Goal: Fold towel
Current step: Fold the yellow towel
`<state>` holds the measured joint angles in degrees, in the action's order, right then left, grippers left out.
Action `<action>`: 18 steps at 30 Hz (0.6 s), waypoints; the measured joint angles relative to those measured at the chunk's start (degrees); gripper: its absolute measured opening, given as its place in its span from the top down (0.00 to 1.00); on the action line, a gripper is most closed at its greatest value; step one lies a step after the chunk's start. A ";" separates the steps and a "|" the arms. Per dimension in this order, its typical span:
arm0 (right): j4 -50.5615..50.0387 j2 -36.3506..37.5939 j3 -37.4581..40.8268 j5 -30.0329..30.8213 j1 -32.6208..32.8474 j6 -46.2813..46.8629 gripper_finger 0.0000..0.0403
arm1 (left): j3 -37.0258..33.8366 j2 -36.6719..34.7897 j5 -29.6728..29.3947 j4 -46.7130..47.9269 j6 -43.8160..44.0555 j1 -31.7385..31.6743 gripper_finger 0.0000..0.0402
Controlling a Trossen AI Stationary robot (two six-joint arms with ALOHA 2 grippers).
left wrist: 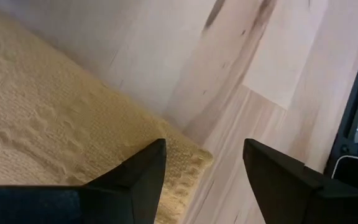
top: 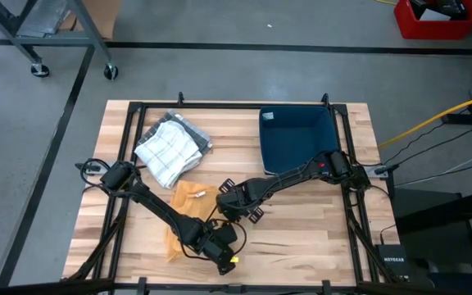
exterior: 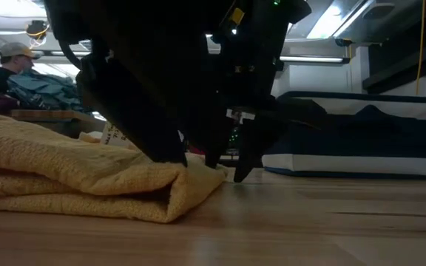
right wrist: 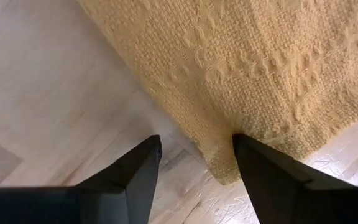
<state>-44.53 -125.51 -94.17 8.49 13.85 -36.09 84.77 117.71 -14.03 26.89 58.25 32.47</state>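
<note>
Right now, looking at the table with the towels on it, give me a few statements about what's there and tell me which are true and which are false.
1. The yellow towel lies on the wooden table. True.
2. The left gripper is clamped on the yellow towel. False: its fingers stand open, not closed on the towel's corner.
3. A white checked towel lies folded toward the table's far left. True.
4. The blue bin holds the yellow towel. False: no yellow towel shows in the bin; the towel lies on the table, apart from it.
5. The right gripper is open above the yellow towel's edge. True.
</note>
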 joint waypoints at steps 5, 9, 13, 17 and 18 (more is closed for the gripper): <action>0.13 0.00 0.00 -0.48 0.00 -0.14 0.47 | 0.02 0.00 1.60 1.81 0.55 -0.02 0.48; 0.16 0.00 0.04 -1.05 0.00 -0.15 0.47 | 0.02 0.00 2.04 4.70 4.10 0.20 0.48; 0.13 -0.02 0.11 -2.67 0.00 -0.14 0.47 | 0.02 0.00 2.73 6.24 4.77 0.22 0.48; 0.15 -0.02 0.11 -4.07 0.02 -0.14 0.47 | 0.02 0.00 4.32 9.19 7.64 0.22 0.48; 0.15 -0.04 0.11 -4.50 0.02 -0.16 0.47 | 0.02 0.00 5.29 10.28 9.00 0.28 0.48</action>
<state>-44.38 -125.55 -94.06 3.99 13.87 -36.25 84.79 117.71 -8.74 37.18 67.25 32.75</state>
